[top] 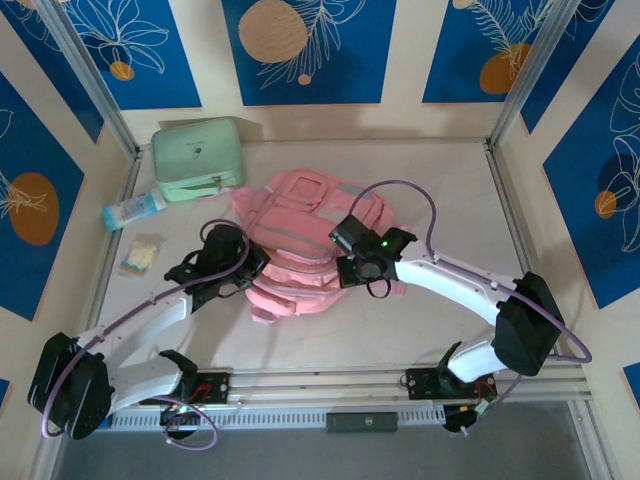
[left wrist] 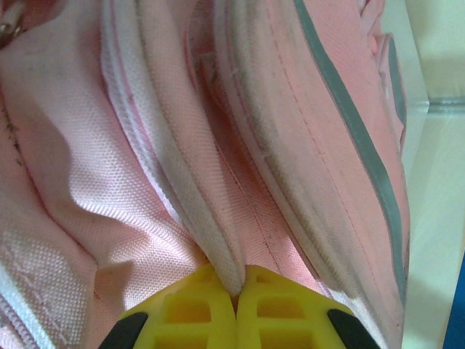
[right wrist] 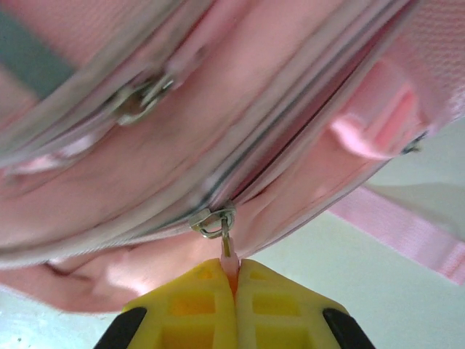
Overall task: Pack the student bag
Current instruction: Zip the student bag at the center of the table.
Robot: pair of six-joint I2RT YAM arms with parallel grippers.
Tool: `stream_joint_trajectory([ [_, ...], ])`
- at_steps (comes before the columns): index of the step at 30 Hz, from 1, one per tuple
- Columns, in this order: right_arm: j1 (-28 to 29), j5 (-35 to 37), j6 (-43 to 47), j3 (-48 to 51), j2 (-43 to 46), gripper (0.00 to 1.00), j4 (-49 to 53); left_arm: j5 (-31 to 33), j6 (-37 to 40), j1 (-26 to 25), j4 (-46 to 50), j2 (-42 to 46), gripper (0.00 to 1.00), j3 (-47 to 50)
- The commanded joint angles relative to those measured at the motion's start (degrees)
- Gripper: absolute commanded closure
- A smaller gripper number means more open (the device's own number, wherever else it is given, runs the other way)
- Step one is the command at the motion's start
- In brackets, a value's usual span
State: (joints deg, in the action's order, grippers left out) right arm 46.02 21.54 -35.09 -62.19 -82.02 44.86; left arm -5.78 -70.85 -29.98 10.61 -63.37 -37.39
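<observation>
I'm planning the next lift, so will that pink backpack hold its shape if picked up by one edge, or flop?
Probably flop: the backpack lies slumped and creased on the table. Deep folds in its cloth suggest it would sag around any hold. Its coarse weave looks grippy, not slippery.

The student bag (top: 300, 235) is matt pink woven cloth with a coarse, visible weave, a little grubby along its piped seams. A smoother grey band (left wrist: 349, 123) runs down one panel. Its zip slider (right wrist: 213, 220) is shiny silver metal, and its strap (right wrist: 407, 229) is ribbed pink webbing. The left gripper (left wrist: 237, 280) and right gripper (right wrist: 234, 270) have smooth moulded yellow plastic fingers with matt black corners. The mint green case (top: 198, 157) looks smooth with a faint sheen. The bench (top: 440, 220) is pale, matt and smooth. The front rail (top: 320, 382) is dull grey metal.
</observation>
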Motion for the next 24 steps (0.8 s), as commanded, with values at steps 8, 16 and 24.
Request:
stream_joint_trajectory([
  [8, -13.34, 4.31, 6.50, -5.71, -4.28, 1.00, 2.52, -2.63, 10.99, 4.40, 5.82, -1.13, 1.00, -2.67],
  [16, -18.38, 0.75, 7.73, -10.43, -9.70, 1.00, 2.22, -3.51, 14.20, 5.02, 7.43, -2.36, 1.00, -4.75],
  [24, -16.11, -12.52, 8.31, -9.20, -1.83, 0.80, 3.65, -10.70, 16.50, 4.78, 4.61, 0.34, 0.75, -5.57],
])
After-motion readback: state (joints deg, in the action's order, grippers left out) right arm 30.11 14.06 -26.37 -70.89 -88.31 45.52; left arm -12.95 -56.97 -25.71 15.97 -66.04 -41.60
